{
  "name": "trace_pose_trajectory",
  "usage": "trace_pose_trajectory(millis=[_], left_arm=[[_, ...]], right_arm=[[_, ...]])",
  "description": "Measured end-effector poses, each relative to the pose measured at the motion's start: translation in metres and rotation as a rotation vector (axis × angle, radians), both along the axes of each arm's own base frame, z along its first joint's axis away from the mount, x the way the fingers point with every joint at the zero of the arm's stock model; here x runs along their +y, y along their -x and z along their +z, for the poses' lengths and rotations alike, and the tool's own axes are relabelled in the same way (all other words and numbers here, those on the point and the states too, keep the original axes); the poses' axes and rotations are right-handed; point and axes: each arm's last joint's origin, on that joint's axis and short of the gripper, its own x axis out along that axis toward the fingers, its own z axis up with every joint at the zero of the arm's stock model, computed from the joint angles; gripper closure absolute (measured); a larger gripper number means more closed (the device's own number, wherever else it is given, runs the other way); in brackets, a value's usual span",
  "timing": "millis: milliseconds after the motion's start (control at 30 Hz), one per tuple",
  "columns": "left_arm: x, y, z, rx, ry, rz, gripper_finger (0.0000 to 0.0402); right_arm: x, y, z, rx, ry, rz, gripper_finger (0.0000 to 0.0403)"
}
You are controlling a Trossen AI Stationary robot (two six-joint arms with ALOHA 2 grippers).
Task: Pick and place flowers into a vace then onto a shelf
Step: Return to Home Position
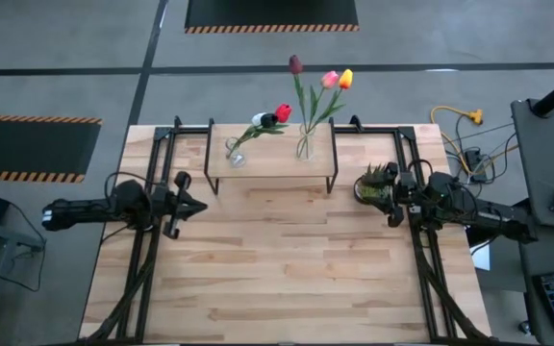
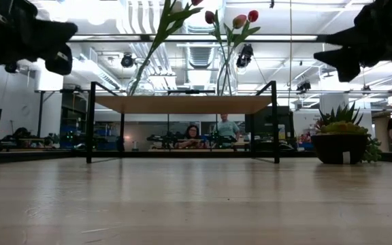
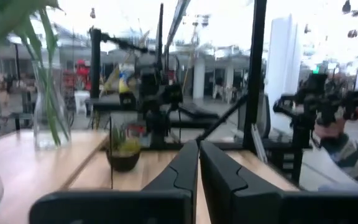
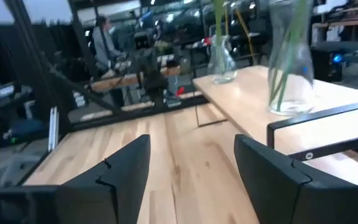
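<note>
while both dark arms hang above the pale wooden plank surface [image 1: 277, 279], the left gripper [image 1: 198, 203] sits in front of the shelf's left-arm end, raised off the boards. its two fingers are pressed together with nothing between them. the right gripper [image 1: 390, 198] hovers in front of the shelf's opposite end, its fingers spread well apart and empty. just beside that gripper, off the shelf's right-arm end, a small spiky green plant in a dark round pot [image 1: 375, 183] stands on the surface.

farther back stands the low light-wood rectangular shelf [image 1: 272, 161] on thin black metal legs, near the surface's far edge. two vases stand on its top, apart from each other. a rounded transparent glass vase [image 1: 236, 154] stands toward the shelf's left-arm end. it holds a red tulip [image 1: 283, 112] and a white tulip [image 1: 262, 119], their green stems leaning hard toward the shelf's middle. a taller transparent glass vase [image 1: 304, 146] stands closer to the shelf's right-arm end. it holds a dark maroon tulip [image 1: 295, 64], a pink tulip [image 1: 330, 79] and an orange-yellow tulip [image 1: 346, 78] on long stems that reach past the shelf's far edge.

beyond the shelf, in the room behind, two people [image 2: 192, 135] show between its legs in the low view.
</note>
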Motion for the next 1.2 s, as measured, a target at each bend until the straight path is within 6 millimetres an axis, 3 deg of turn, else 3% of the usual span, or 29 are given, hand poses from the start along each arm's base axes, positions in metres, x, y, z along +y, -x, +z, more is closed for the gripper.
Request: trace_pose_trajectory(millis=[300, 667, 833, 1067, 1200], left_arm=[[0.0, -0.001, -0.005, 0.054, 0.015, -0.003, 0.0401], [0.0, -0.001, -0.005, 0.051, 0.01, -0.004, 0.0401], [0.0, -0.001, -0.005, 0.053, -0.007, 0.0, 0.0401], [0.0, -0.001, -0.005, 0.061, -0.008, 0.0, 0.0401], [0.0, -0.003, -0.008, 0.085, -0.007, 0.0, 0.0401]], right_arm=[[0.003, -0.001, -0.014, -0.055, -0.011, -0.047, 0.0236], [0.004, -0.005, -0.032, -0.002, 0.059, -0.056, 0.0386], [0.005, -0.006, -0.031, 0.0, 0.144, -0.039, 0.0392], [0.005, -0.006, -0.031, -0.009, 0.063, -0.033, 0.0392], [0.005, -0.006, -0.033, 0.012, 0.106, -0.034, 0.0392]])
